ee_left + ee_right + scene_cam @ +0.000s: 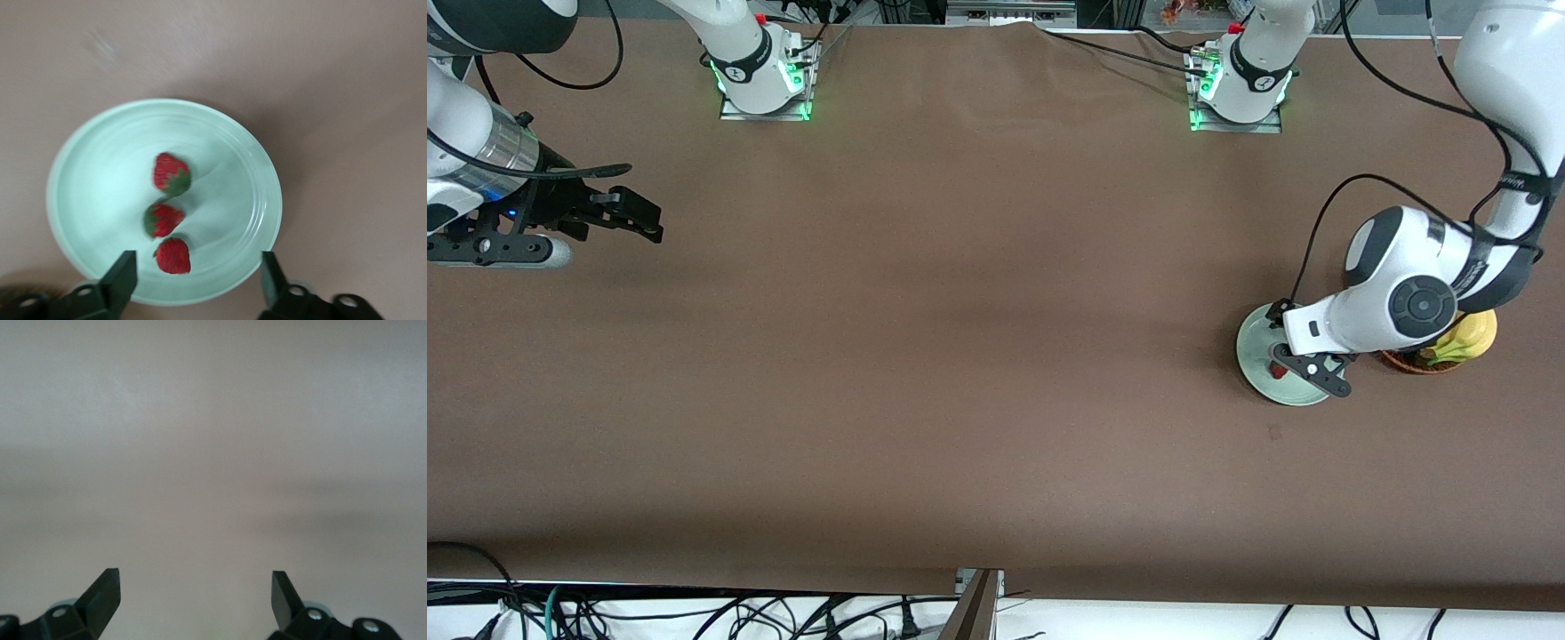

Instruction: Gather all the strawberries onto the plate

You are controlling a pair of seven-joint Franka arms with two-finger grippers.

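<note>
In the front view, a brown bench (960, 356) is seen. The left hand (1303, 363) is held low over a pale green plate (1258, 342) at the left arm's end of the bench. Its two black fingers are spread apart and nothing is held between them. A bit of red is seen on the plate under the hand. Just beside the plate, a brown basket (1414, 363) with yellow bananas (1467, 338) in it is partly hidden by the arm. The right hand (636, 222) is kept up over bare bench at the right arm's end, well apart from the plate, and that arm waits.

In the left wrist view, the plate (93, 167) is seen from above. Three strawberries (172, 173) are lying in it, close together near the middle. The one nearest the fingers (120, 277) is lying below the two tips, but it is not touched by them.

In the right wrist view, only bare bench (213, 453) is seen. The fingers (103, 590) of the right hand are spread wide and nothing is held.
</note>
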